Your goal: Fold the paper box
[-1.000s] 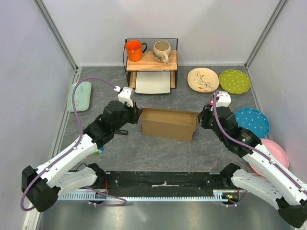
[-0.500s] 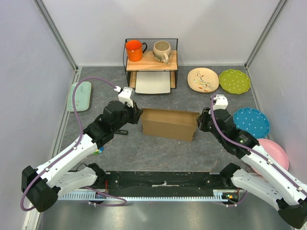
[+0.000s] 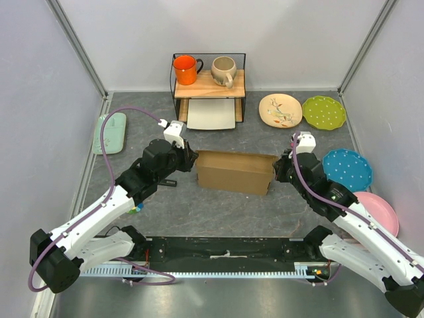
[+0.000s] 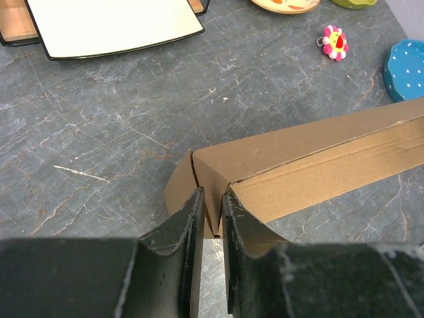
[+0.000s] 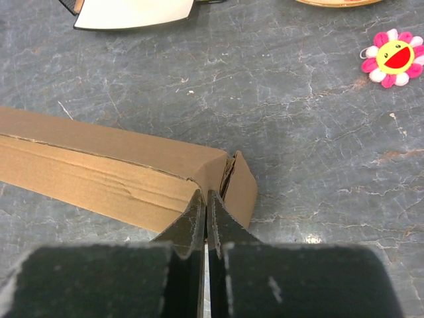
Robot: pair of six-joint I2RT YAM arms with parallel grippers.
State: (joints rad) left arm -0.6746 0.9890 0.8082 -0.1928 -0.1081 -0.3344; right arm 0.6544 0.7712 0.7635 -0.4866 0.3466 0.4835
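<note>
Reaching inward from either side, the left gripper [image 4: 212, 194] pinches the box's [image 3: 235, 173] end wall, the right gripper [image 5: 204, 197] pressed together at the other end.

The paper box [image 4: 298, 142] is cut off by the left wrist view's right edge.

Centre: paper box [image 3: 235, 171] spans the middle, left gripper [image 3: 192, 161] and right gripper [image 3: 276, 169] at its ends | Upper centre: wire rack [image 3: 209, 89] blocks | Right side: four plates [image 3: 349, 168] crowd | Left edge: mint tray [image 3: 110, 132] | Lower centre: bare tabletop [image 3: 218, 212], open passage
</note>
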